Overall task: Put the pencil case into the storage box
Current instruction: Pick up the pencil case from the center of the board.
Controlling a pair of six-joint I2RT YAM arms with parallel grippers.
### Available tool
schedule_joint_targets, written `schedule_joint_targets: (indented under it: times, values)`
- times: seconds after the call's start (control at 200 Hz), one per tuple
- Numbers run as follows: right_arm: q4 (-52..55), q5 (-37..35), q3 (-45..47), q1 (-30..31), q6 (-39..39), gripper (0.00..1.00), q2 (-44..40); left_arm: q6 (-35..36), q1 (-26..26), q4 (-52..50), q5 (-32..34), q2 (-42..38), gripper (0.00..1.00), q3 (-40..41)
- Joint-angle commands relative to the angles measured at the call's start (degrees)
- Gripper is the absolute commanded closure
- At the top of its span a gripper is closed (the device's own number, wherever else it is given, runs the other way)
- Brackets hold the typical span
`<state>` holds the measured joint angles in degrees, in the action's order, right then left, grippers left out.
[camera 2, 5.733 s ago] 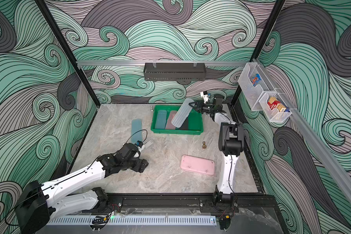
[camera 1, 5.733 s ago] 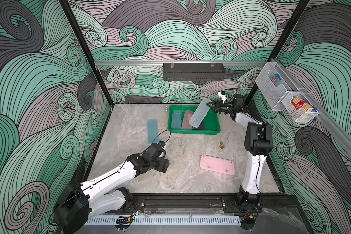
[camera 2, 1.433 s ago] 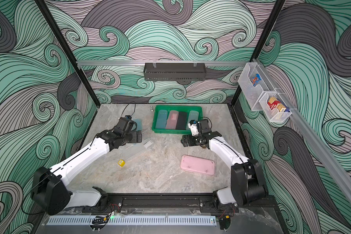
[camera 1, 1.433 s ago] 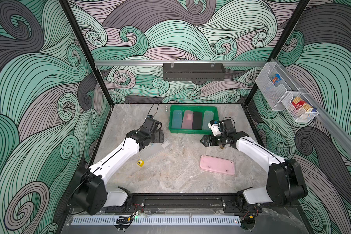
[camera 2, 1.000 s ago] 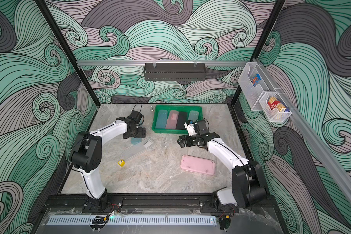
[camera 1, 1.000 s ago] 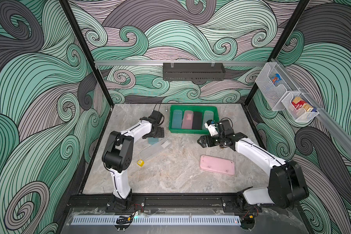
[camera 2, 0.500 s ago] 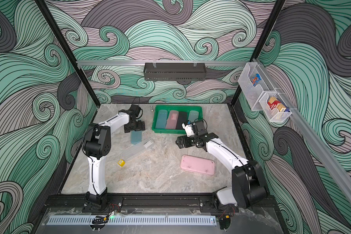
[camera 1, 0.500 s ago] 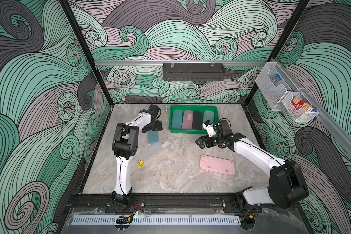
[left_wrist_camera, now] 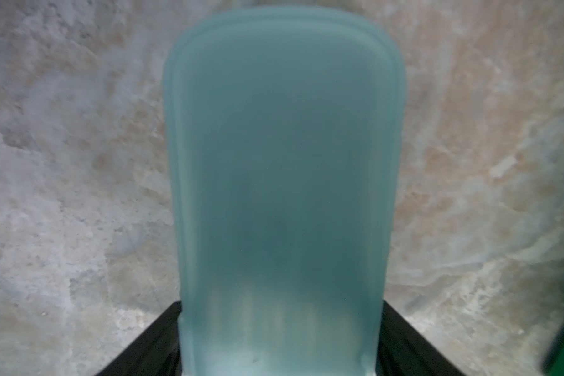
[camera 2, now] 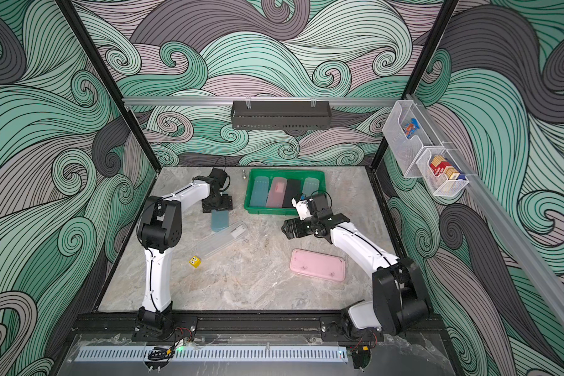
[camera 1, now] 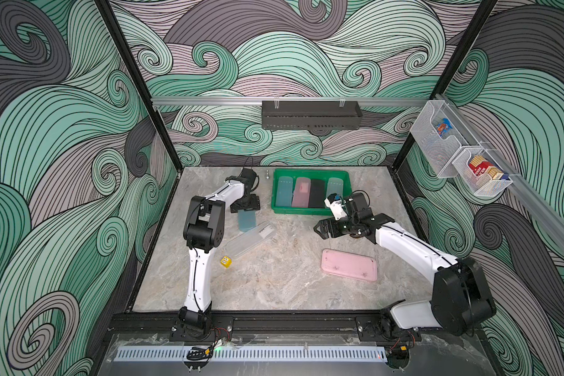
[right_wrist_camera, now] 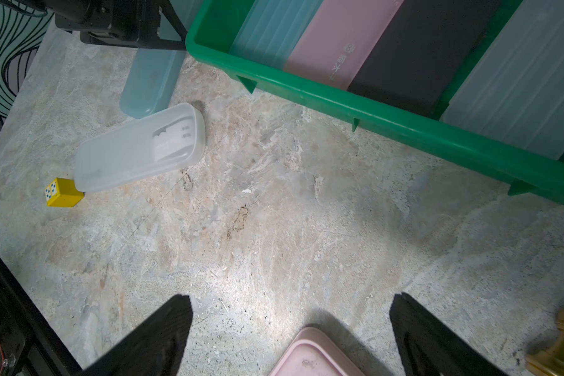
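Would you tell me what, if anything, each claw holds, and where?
Left claw: the translucent blue plastic pencil case, by its long sides, around the middle. Right claw: nothing, jaws open.

Both top views look steeply down from high over the near edge of the table point(camera 1: 274, 286), taking in all of it. The left wrist camera sits close behind the left gripper point(left_wrist_camera: 280, 309), and the teal pencil case point(left_wrist_camera: 280, 162) ahead of the gripper fills its view. The right wrist camera rides higher and looks past the right gripper point(right_wrist_camera: 292, 298) to the storage box point(right_wrist_camera: 372, 120) beyond, which both top views also show.
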<state>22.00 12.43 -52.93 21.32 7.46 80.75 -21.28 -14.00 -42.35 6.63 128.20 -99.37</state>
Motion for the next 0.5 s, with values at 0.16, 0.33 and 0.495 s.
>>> schedule_joint_targets:
  times: [0.16,0.33,0.495]
  values:
    - [-0.38,-0.52,0.62,0.5,-0.96,0.01,-0.36,1.61,0.46,-1.24,-0.07,0.93,0.25,1.14]
    - [-0.42,-0.48,0.63,0.48,-0.96,0.01,-0.2,2.26,0.46,-1.78,0.57,-0.52,0.27,1.08]
    - [-0.56,-0.3,0.65,0.48,-0.96,0.01,0.02,2.3,0.46,-1.51,0.31,-1.55,0.35,1.74]
